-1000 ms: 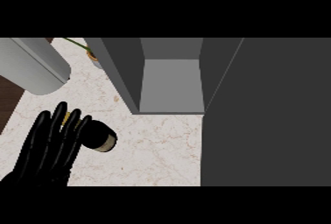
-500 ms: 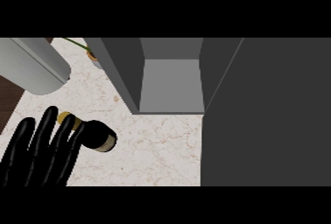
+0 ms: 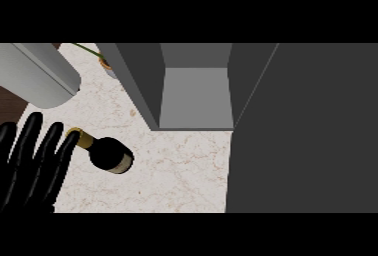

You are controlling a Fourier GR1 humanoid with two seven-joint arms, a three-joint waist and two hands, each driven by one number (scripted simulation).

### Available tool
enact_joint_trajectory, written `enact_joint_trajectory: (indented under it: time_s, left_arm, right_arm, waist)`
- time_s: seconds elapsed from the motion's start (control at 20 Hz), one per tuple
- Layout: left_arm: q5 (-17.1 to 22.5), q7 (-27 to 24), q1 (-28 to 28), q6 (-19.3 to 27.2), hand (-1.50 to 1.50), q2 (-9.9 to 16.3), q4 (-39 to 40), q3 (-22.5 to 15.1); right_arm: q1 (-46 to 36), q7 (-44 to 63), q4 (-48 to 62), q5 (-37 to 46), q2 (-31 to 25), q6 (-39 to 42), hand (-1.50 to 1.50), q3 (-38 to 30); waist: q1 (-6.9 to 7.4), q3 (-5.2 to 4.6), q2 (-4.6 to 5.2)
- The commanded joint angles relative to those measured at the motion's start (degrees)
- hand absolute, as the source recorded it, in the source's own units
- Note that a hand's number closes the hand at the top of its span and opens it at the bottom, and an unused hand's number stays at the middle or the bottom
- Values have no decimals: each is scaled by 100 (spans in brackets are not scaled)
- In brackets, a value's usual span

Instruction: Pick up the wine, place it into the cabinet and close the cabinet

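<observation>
Since a second ago the left hand [image 3: 33, 162] has slid toward the lower left edge, uncovering more of the wine [image 3: 107, 154]. Head view: its fingers stand straight and apart, fingertips just beside the bottle's gold neck. The wine stands on the counter [image 3: 177, 170], left of centre, below the open cabinet [image 3: 193, 95].

A pale marbled counter [image 3: 177, 170] carries everything here. A dark wine bottle [image 3: 109, 154] stands on it at about eight o'clock from the middle, its gold-banded neck tilting toward ten o'clock, and an open grey cabinet [image 3: 193, 95] rests at twelve o'clock with its dark door [image 3: 303, 130] filling the three o'clock side. A large grey cylinder [image 3: 37, 72] sits at ten o'clock, and a small potted plant [image 3: 105, 62] lies just beside the cabinet's left wall at eleven o'clock.
</observation>
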Motion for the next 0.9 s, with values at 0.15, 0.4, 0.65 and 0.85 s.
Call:
enact_joint_trajectory:
  time_s: [0.15, 0.4, 0.65, 0.85]
  left_arm:
    - [885, 472, -110, -224, -150, 259, -541, 1166]
    - [1158, 192, 195, -451, -150, 236, -497, 1627]
    - [1464, -46, 274, -688, -150, 144, -12, 2076]
    - [2065, 140, 5, -954, -150, 432, 317, 2947]
  right_arm:
    - [212, 365, -782, -166, -112, -9, -150, -215]
    - [128, 260, -685, -309, -117, 21, -150, -322]
    - [361, 33, -710, -61, 64, 47, -150, -97]
    - [540, -54, -732, -47, 21, 196, -150, -85]
  waist:
    - [-18, -1, 0]
    - [9, -3, -3]
    - [-7, -1, -5]
    - [-10, 0, -5]
